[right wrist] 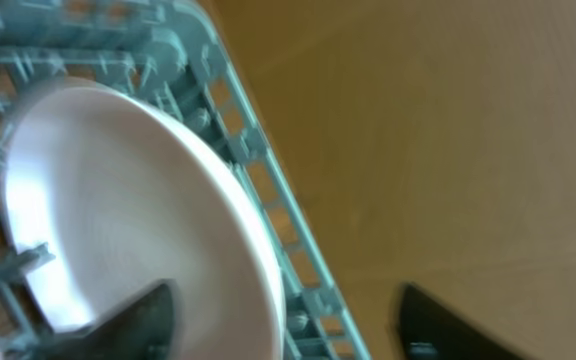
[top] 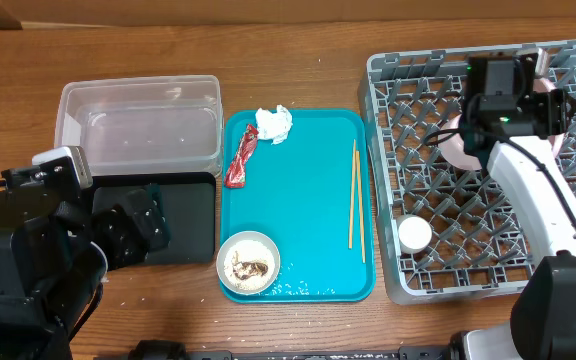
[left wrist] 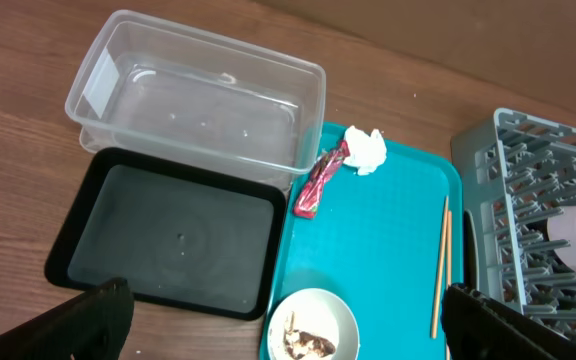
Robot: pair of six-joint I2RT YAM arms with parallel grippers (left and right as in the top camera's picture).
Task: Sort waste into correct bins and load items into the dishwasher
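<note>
On the teal tray [top: 308, 215] lie a red wrapper [top: 240, 157], a crumpled white napkin [top: 274, 123], two chopsticks [top: 353, 195] and a white bowl [top: 248, 265] holding rice and brown scraps. The clear tub [top: 138, 125] and black tray [top: 183, 225] sit to its left. The grey dish rack [top: 488, 250] holds a small white cup [top: 414, 234], a pinkish bowl [top: 455, 142] and an upright pale plate [right wrist: 128, 200]. My right gripper [right wrist: 288, 315] is open, straddling the plate's rim at the rack's far side. My left gripper [left wrist: 288, 295] is open and empty, high above the black tray.
The rack's rim [right wrist: 268, 170] runs right beside the plate, with bare wooden table beyond it. The right arm [top: 533, 190] stretches over the rack's right half. The left arm's body [top: 28, 250] fills the front left corner.
</note>
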